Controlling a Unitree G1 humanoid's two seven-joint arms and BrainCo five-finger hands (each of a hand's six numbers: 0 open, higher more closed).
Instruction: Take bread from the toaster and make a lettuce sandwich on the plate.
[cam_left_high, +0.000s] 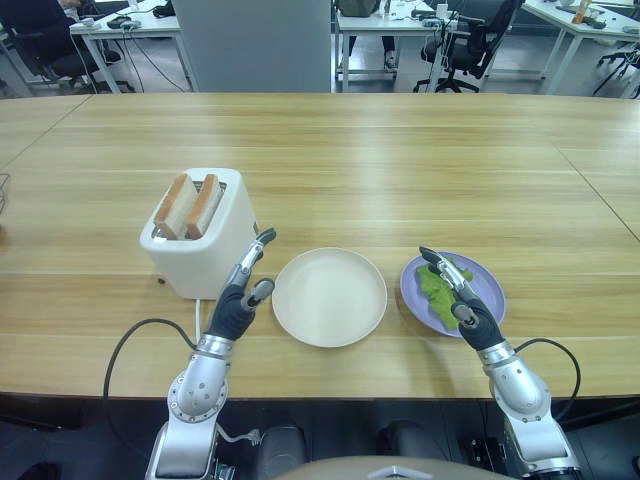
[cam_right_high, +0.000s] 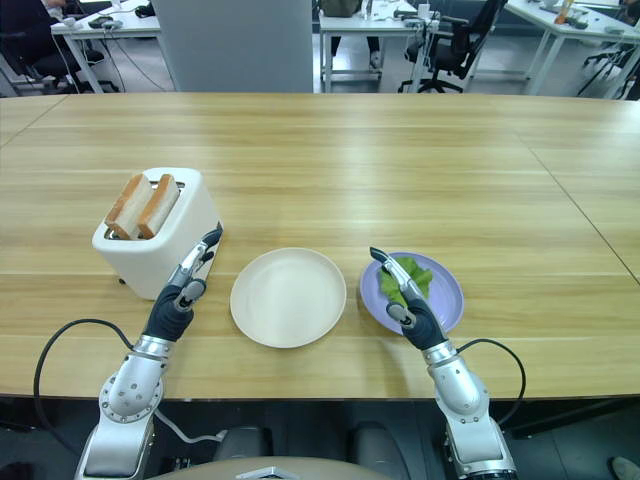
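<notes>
A white toaster (cam_left_high: 195, 240) stands left of centre with two bread slices (cam_left_high: 189, 205) sticking up from its slots. An empty cream plate (cam_left_high: 329, 296) lies at the table's front middle. To its right a purple plate (cam_left_high: 487, 283) carries green lettuce (cam_left_high: 436, 285). My left hand (cam_left_high: 243, 290) is raised beside the toaster's front right corner, fingers extended and holding nothing. My right hand (cam_left_high: 460, 295) hovers over the purple plate's near side above the lettuce, fingers stretched out and not closed on it.
The toaster's white cable (cam_left_high: 130, 340) loops over the table's front edge at the left. The wooden table (cam_left_high: 400, 170) stretches far back. Desks and office chairs (cam_left_high: 465, 40) stand beyond it.
</notes>
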